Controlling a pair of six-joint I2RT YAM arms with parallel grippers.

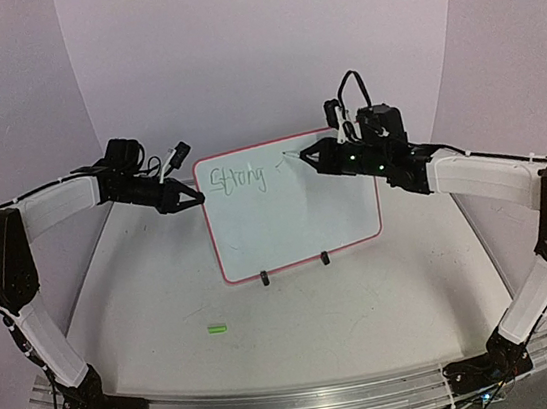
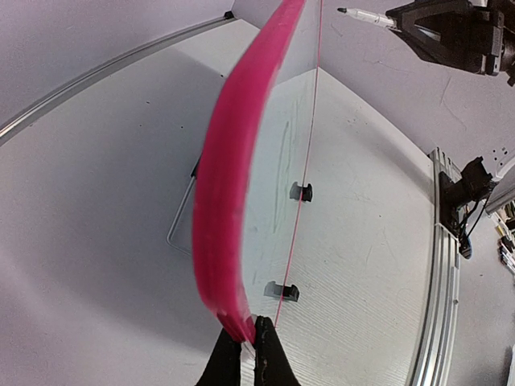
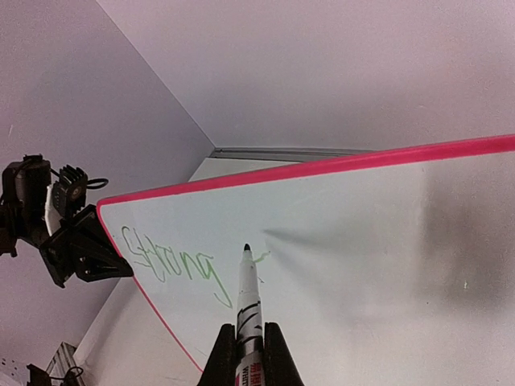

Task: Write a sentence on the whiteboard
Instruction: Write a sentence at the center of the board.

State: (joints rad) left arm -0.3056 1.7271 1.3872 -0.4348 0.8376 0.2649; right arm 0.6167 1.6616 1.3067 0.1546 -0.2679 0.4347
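Left hand (image 2: 248,334) pinches whiteboard (image 2: 233,161) edge; right hand (image 3: 249,330) points marker (image 3: 247,281) at it.

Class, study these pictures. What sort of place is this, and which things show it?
Probably a robotics lab bench: a left arm and right arm bolted to a metal rail, a plain white backdrop, and a small whiteboard propped up for writing.

1. Soft, even, bright light fills all three views; the backdrop (image 1: 263,44) reads pale lilac.
2. Top view: shadows on the table (image 1: 366,293) are faint, with no hard edges.
3. Left wrist view: the whiteboard (image 2: 233,185) has its near edge blurred and bowed by the wide lens.
4. Right wrist view: a grey shadow smudges the whiteboard's right side; the marker (image 3: 249,297) tip is sharp.
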